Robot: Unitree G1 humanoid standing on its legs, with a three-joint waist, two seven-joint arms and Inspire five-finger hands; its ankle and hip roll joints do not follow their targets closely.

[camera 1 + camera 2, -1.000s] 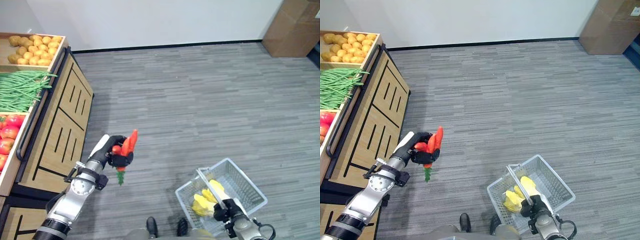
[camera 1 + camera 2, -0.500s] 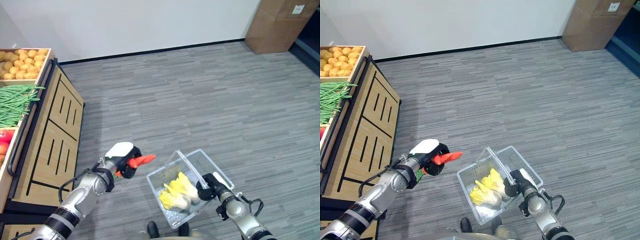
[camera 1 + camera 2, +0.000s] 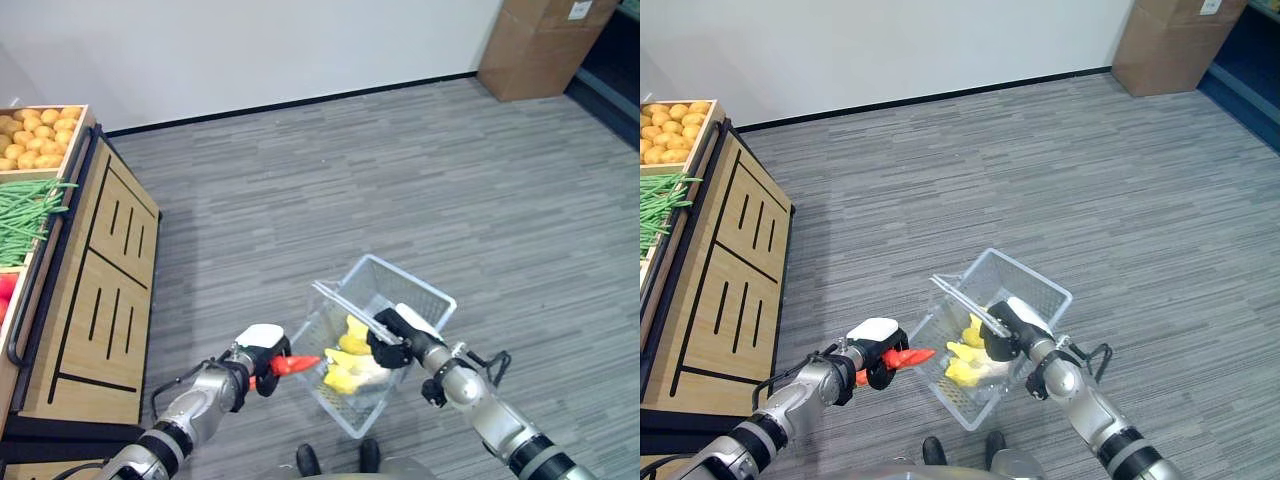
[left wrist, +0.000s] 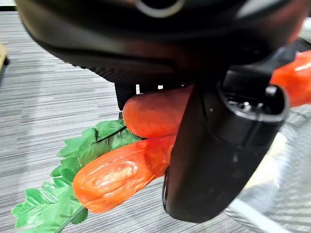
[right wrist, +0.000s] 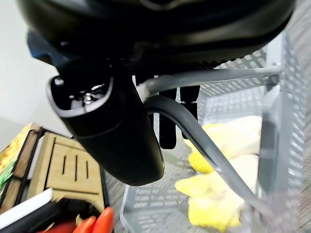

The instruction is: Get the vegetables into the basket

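From above, the left robot hand is curled round a bunch of carrots, their orange tips pointing at the near wall of the basket and almost touching it. The left wrist view adds what the overhead views hide: two fat orange roots pressed under the thumb, with green leaves fanning out behind them over the grey floor.

The right robot hand is closed on the basket's grey handle and holds the basket off the floor, tilted toward the carrots. Its own wrist view shows the handle bar passing through the fingers, the mesh wall beyond, and yellow leafy vegetables lying in the bottom; the carrot tips show at one corner of that view, outside the basket.

At the left stands a wooden produce stand with potatoes at its far corner and green beans along its edge. A cardboard box sits by the far wall; the label on it is too small to read.
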